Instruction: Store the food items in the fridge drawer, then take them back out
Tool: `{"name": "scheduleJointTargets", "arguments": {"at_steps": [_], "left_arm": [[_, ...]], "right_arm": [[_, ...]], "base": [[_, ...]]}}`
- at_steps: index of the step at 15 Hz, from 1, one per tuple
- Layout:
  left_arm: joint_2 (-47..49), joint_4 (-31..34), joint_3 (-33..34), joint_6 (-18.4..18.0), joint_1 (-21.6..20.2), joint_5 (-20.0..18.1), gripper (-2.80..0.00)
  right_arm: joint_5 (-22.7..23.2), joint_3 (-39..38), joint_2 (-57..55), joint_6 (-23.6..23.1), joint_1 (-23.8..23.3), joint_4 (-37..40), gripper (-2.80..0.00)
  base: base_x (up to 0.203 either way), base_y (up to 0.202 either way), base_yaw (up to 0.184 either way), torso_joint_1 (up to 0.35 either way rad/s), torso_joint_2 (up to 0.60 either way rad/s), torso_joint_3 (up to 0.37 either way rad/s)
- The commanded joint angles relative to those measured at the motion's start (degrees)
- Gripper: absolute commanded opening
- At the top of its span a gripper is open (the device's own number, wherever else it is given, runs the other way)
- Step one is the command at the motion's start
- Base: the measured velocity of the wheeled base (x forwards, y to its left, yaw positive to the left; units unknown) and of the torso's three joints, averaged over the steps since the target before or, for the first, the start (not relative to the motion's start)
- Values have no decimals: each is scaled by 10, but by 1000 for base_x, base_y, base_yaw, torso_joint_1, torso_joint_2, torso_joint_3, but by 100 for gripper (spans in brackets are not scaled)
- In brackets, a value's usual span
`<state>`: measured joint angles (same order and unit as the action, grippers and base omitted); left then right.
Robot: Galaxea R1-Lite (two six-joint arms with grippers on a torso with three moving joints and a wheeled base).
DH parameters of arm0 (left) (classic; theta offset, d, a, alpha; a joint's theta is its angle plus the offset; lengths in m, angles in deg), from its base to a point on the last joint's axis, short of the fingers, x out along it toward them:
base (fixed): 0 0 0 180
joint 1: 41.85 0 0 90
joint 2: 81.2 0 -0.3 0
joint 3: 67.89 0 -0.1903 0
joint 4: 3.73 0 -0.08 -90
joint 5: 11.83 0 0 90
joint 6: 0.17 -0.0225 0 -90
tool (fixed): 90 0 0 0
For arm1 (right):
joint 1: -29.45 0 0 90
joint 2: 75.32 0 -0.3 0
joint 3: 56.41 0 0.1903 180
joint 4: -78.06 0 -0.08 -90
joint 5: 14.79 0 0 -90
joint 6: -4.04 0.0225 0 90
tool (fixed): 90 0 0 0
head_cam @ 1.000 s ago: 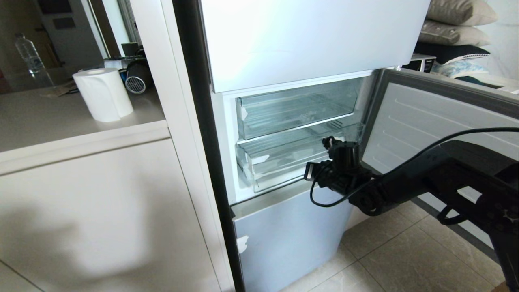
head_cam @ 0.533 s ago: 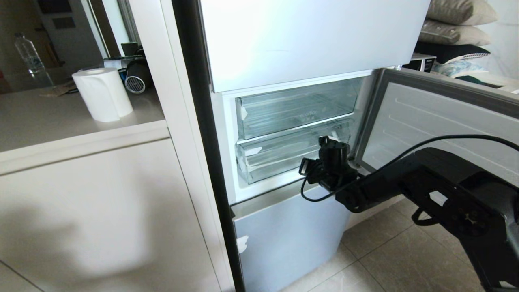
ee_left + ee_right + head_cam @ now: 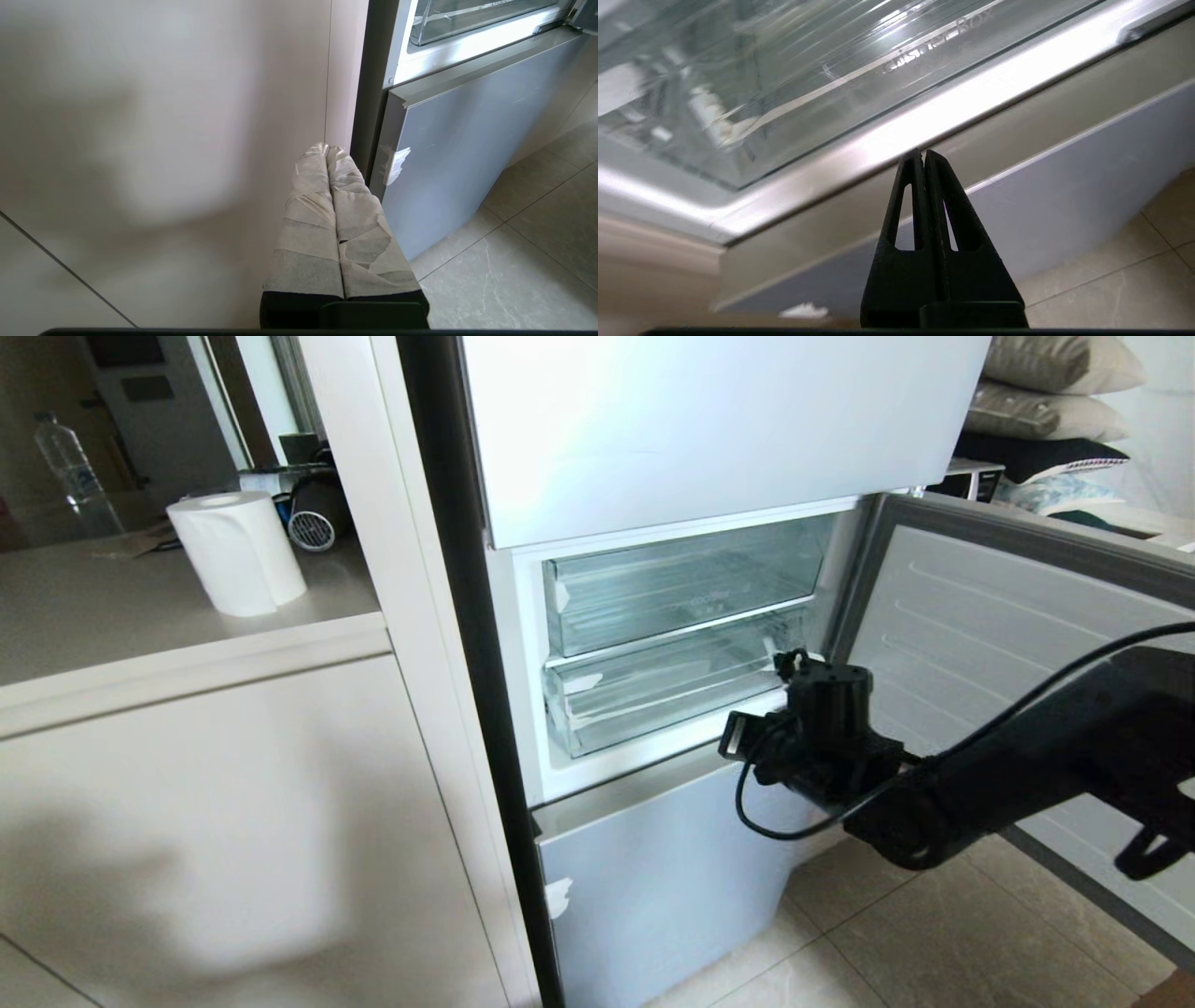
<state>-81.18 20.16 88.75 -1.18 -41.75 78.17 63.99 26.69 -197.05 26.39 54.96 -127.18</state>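
While the fridge drawer [image 3: 653, 695] sits pushed in, the empty right gripper [image 3: 923, 156], fingers together, hovers at its right front corner; next comes backing away from the fridge.

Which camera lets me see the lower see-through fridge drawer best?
The head view: it shows the whole fridge drawer under the upper bin, with the shut right tool at its right end. The right wrist view shows only its front, close up. The left wrist view catches just a corner.

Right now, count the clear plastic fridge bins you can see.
2. The upper clear plastic bin sits under the white freezer door; the lower clear plastic drawer sits directly beneath it. Neither shows food.
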Motion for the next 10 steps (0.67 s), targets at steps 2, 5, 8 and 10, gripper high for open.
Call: {"name": "scheduleJointTargets", "arguments": {"at_steps": [2, 5, 8, 10], "left_arm": [[-1, 0, 0, 0, 0, 0, -280], [-1, 0, 0, 0, 0, 0, -280], [-1, 0, 0, 0, 0, 0, -280], [-1, 0, 0, 0, 0, 0, -280]], "right_arm": [[-3, -156, 204, -26, 19, -25, -280], [-15, -282, 414, -58, 27, -32, -280], [-30, -373, 620, -82, -14, -33, -280], [-26, -395, 715, -88, -139, -31, -280]], "base": [[0, 0, 0, 0, 0, 0], [0, 0, 0, 0, 0, 0], [0, 0, 0, 0, 0, 0], [0, 0, 0, 0, 0, 0]]}}
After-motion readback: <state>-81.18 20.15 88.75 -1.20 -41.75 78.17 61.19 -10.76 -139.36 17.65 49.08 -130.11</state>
